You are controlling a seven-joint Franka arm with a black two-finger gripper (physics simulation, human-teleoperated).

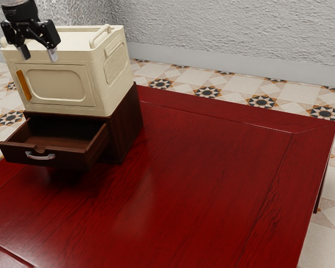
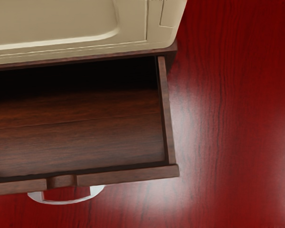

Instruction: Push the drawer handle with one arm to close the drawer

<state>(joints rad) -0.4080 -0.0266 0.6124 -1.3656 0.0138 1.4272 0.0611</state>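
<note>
Even light on the wall (image 1: 229, 33) as I watch remotely, faint sheen on the red table (image 1: 212, 167), dark shadow under the drawer (image 1: 70, 158), near-black depths inside it, whitish glare beside it in my wrist view

Glossy dark-red wood-grain table (image 1: 212, 184)

You can read no text, label, brand, number or sign in either view. On the dark part of the arm (image 1: 21, 12), just above the end effector (image 1: 39, 54), you have some faint pale marks (image 1: 11, 11), too small for you to tell whether they are lettering.
</note>
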